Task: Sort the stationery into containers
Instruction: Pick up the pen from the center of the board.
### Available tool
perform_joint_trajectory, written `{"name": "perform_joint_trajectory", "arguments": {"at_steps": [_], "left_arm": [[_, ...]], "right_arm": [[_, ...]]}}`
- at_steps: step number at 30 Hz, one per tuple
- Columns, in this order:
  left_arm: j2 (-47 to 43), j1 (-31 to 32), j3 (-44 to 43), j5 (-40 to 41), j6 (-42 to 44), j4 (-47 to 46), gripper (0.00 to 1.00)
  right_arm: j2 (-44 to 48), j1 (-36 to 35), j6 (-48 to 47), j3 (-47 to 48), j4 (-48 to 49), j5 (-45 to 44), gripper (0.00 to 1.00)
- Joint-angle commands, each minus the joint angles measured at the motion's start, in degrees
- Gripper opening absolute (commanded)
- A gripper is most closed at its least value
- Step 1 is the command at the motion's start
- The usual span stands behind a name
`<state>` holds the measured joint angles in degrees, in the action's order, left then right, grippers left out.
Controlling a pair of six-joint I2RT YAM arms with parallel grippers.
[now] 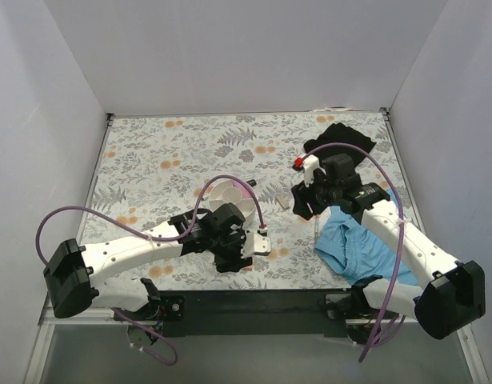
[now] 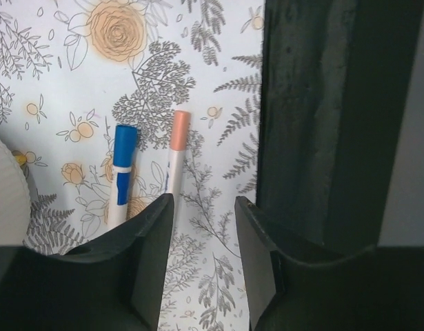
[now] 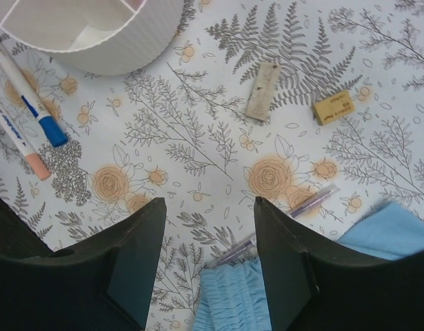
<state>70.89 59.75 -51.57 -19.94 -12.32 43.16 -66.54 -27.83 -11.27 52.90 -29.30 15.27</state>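
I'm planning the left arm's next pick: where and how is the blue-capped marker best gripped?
Take the blue-capped marker by its white barrel just behind the cap, coming down from above and closing across its width. It lies flat, and the pink-capped pen lies alongside, leaving only a slim gap on that side, so a centred approach is probably safest.

White walls; floral tabletop — evenly lit

Half-seen from my claws
My left finger hides the ends of the blue-capped marker and pink pen; the organiser runs off my right view's top.
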Motion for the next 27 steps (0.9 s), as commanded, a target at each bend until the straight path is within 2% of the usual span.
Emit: {"name": "perform_joint_trajectory", "arguments": {"at_steps": [1, 2, 9, 13, 27], "left_arm": [[2.83, 0.9, 3.58, 6.32, -1.66, -10.97, 0.36], [3.72, 0.9, 3.84, 6.58, -1.83, -13.16, 0.31], [10.31, 1.07, 3.58, 5.09, -2.89, -17.23, 0.31], [11.2, 1.16, 4.37, 4.04, -2.54, -17.32, 0.27], [12.95, 2.74, 9.03, 5.44, -2.89, -20.13, 0.27]], "right_arm": [[1.86, 4.1, 6.16, -0.61, 1.79, 3.01, 0.62], [2.38, 5.06, 6.6, -0.78, 1.96, 3.62, 0.62], [2.3, 7.88, 5.91, -1.05, 2.05, 4.59, 0.63], [2.12, 8.67, 5.2, -1.31, 2.14, 5.12, 0.62], [3.44, 9.47, 5.55, -3.77, 3.11, 5.56, 0.63]]}}
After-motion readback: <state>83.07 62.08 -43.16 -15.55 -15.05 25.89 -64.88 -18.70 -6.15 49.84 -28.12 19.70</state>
